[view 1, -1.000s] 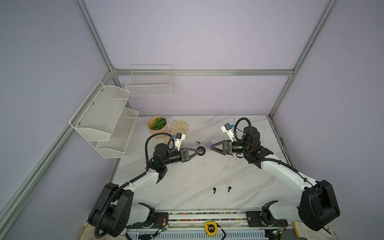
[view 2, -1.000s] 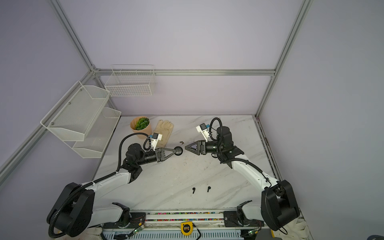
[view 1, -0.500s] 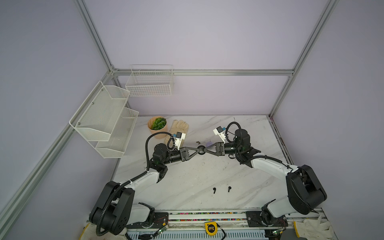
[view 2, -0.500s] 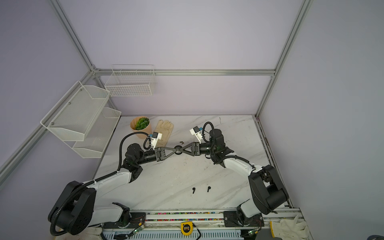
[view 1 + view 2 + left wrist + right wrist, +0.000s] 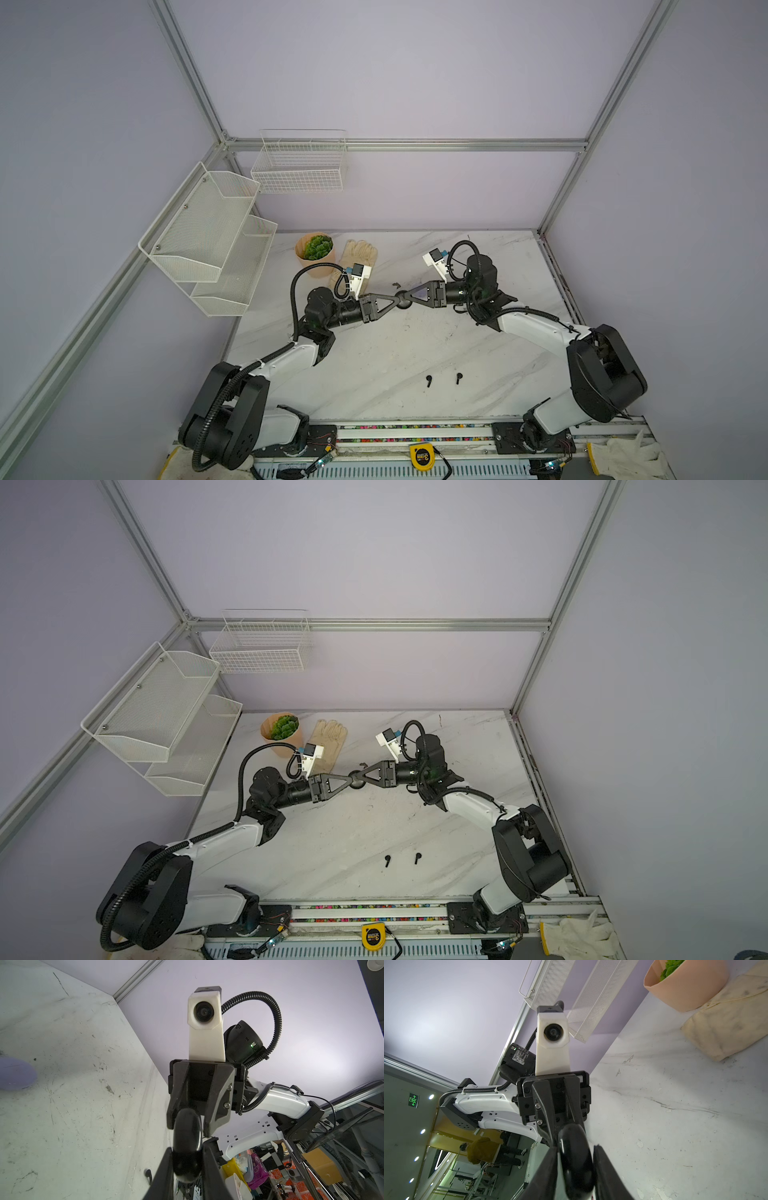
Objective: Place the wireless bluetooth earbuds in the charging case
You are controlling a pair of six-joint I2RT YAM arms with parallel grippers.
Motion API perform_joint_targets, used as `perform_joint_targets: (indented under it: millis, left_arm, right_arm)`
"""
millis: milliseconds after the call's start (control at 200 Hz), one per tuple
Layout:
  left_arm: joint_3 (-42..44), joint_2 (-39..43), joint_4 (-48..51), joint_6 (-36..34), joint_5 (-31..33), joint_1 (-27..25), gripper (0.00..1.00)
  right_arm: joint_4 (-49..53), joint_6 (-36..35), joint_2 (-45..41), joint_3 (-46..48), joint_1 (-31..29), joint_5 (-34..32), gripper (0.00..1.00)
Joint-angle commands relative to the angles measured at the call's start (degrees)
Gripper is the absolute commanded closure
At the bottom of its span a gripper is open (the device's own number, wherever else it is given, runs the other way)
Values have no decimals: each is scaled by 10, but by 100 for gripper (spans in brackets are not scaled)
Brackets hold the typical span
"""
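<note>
My left jaws are clamped on the glossy black round charging case, held off the white marble counter. My right jaws straddle the same case from the opposite side; I cannot confirm contact. Two small black stemmed earbuds lie well apart from it near the front edge, stems pointing frontward, marginally nearer my right arm. The lid seam is hidden, so I cannot tell whether the case is open.

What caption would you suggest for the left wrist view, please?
Left gripper grips the black charging case; the right gripper faces it, jaws flanking the case.
</note>
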State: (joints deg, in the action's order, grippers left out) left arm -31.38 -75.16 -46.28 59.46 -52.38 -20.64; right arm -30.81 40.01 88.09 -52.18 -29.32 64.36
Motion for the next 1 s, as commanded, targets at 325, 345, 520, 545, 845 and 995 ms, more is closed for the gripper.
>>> perform_joint_targets:
  millis: [325,345,520,545,845,995]
  left_arm:
    - [-26,7,-6,-2,-13,2,73]
    - [-25,8,-6,-3,-13,2,70]
    - [-15,19,-27,-6,-7,1,59]
    - [-13,18,-35,-3,-6,2,58]
    - [-8,2,-92,15,-4,1,60]
    - [-8,-5,-105,24,-8,1,64]
  right_arm:
    - [29,-44,3,-41,-8,26,82]
    - [36,-49,3,-43,-8,27,82]
    - [44,-58,8,-51,-7,30,85]
    - [44,-57,8,-52,-8,29,85]
    - [44,-54,11,-52,-8,27,86]
    - [43,-52,12,-55,-8,27,87]
